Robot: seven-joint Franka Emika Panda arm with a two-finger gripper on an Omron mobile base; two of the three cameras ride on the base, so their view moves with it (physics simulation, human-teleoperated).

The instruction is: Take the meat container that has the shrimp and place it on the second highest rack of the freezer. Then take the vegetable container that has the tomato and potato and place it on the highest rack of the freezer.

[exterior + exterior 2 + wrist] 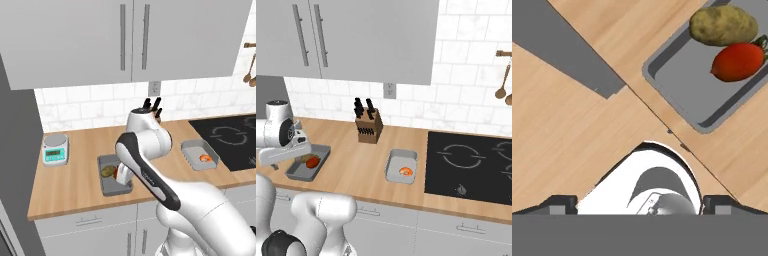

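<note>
The vegetable container (pixel 111 184) is a dark grey tray on the wooden counter, holding the potato (pixel 106 171) and the tomato (pixel 312 161). In the hand view the same tray (pixel 687 85) lies at the upper right, with the potato (pixel 724 24) beside the tomato (pixel 738 61). My gripper (pixel 641 202) is open and empty, its tips wide apart, hanging above the counter's front edge beside that tray. The meat container (pixel 199 153), a paler tray, sits further right with the shrimp (pixel 205 158) inside, also seen as container (pixel 401 165) and shrimp (pixel 405 172). The freezer's racks are out of view.
A teal kitchen scale (pixel 55 149) stands left of the dark tray. A knife block (pixel 367 127) is at the back wall. The black cooktop (pixel 471 165) fills the counter's right side. A tall grey cabinet side (pixel 15 150) bounds the left end. Wall cupboards (pixel 130 35) hang overhead.
</note>
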